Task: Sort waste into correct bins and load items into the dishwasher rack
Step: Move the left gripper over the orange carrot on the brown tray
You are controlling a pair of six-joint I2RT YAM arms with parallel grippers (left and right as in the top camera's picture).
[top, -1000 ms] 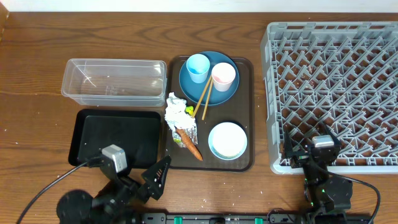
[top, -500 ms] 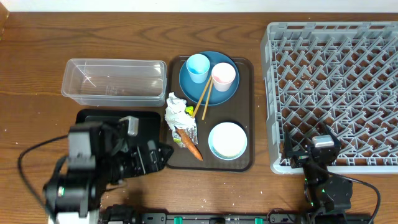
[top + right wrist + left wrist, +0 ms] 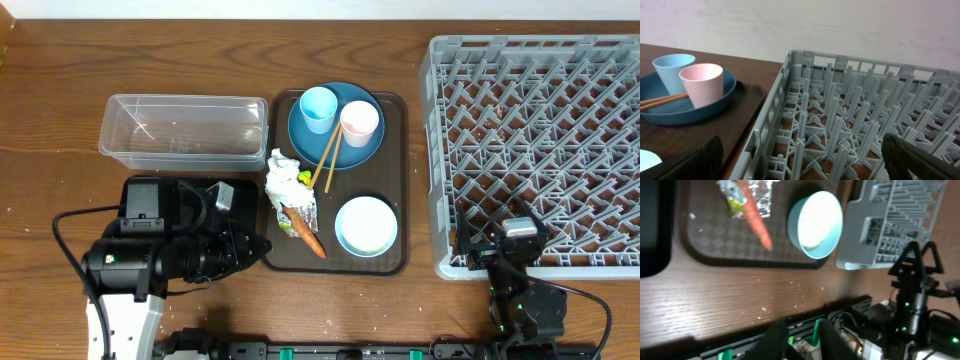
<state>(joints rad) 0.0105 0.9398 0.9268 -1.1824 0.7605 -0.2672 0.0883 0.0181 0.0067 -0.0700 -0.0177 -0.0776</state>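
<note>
Turned and lowered, the left gripper (image 3: 252,246) is now held over the black tray (image 3: 652,225), its tip just beside the near-left corner of the brown serving tray (image 3: 392,185). Its jaws are nearly shut, and nothing is seen in them. The right gripper (image 3: 805,157) is held wide and empty at the near edge of the dishwasher rack (image 3: 435,150). The carrot piece (image 3: 306,233), crumpled tissue (image 3: 282,175) and wrapper (image 3: 735,202) are heaped along the serving tray's left edge, untouched. Mixed waste could be lifted in one grasp there, or the rim struck and the white bowl (image 3: 366,225) jolted.
</note>
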